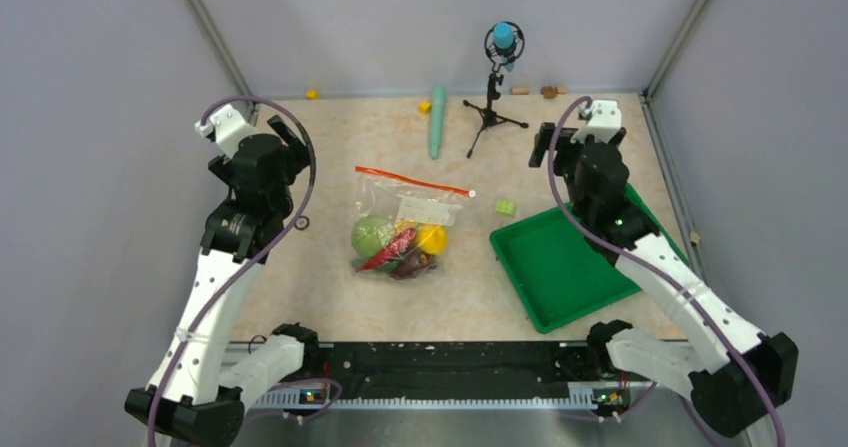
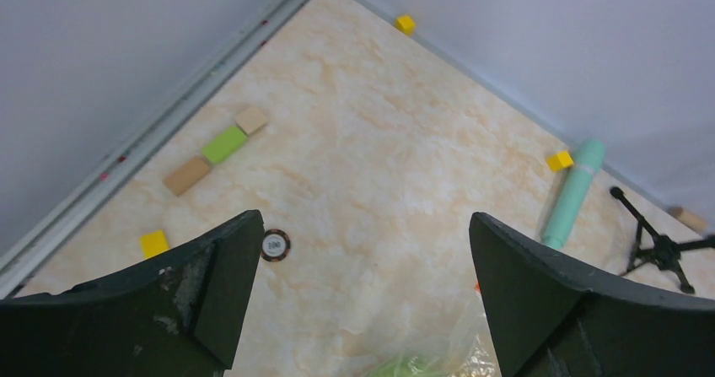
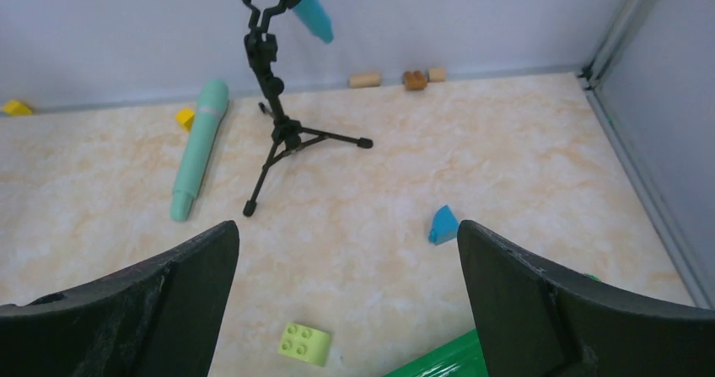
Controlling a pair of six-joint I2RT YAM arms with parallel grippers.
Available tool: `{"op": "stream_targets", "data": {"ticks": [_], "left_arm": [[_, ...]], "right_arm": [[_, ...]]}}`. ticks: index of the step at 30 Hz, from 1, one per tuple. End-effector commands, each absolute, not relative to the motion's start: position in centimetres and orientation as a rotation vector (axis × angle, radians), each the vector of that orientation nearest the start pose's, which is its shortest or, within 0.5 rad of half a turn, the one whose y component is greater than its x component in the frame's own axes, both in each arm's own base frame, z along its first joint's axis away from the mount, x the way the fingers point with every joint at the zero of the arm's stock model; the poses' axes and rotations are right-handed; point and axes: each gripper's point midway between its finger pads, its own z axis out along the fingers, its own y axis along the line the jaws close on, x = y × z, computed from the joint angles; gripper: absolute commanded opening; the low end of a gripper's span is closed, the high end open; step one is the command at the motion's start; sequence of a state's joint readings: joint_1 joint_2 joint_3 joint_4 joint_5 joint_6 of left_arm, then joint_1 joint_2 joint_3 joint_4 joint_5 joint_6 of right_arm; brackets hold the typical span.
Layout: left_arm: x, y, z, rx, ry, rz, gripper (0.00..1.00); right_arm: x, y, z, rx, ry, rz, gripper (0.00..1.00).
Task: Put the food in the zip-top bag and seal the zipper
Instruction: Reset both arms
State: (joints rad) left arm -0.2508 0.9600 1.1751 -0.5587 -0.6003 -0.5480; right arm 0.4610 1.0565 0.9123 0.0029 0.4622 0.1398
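The clear zip-top bag lies flat at the table's middle. The food is inside it: a green leafy ball, a yellow piece, a red chili and a dark red piece. The orange-red zipper runs straight along the bag's far edge, with a white slider at its right end. My left gripper is open and empty, raised left of the bag; a corner of the bag shows in the left wrist view. My right gripper is open and empty, raised right of the bag.
A green tray lies at the right, under my right arm. A light green block sits between bag and tray. A teal stick and a small tripod stand behind the bag. A poker chip and loose blocks lie left.
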Motion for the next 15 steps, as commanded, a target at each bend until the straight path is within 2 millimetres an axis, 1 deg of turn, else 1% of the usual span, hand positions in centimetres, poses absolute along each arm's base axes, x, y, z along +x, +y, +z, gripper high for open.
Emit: {"op": "stream_targets", "data": {"ticks": [1,3,6,7,9,11,15], "left_arm": [[28.5,3.9,34.4,-0.751,1.695,0.212,0.97],[28.2,3.9,34.6,-0.751,1.683,0.197,0.97],[28.3,3.5,35.0,-0.734,1.664,0.159,0.97],[28.5,3.3,35.0,-0.720,1.663,0.148,0.97],[28.8,3.1,34.7,-0.702,1.672,0.143,0.97],[28.9,2.9,34.3,-0.698,1.692,0.140,0.97],[28.9,3.1,33.3,-0.723,1.726,0.143,0.97]], "right_arm": [[34.4,7.1,31.7,0.105,1.601,-0.029,0.99],[33.9,6.6,32.1,0.100,1.594,-0.043,0.99],[33.5,6.2,32.1,0.102,1.602,-0.062,0.99],[33.3,6.2,31.6,0.083,1.623,-0.067,0.99],[33.1,6.4,30.9,0.044,1.643,-0.077,0.99],[33.0,6.3,30.6,0.054,1.645,-0.075,0.99],[32.8,5.7,31.1,0.110,1.591,-0.065,0.99]]}}
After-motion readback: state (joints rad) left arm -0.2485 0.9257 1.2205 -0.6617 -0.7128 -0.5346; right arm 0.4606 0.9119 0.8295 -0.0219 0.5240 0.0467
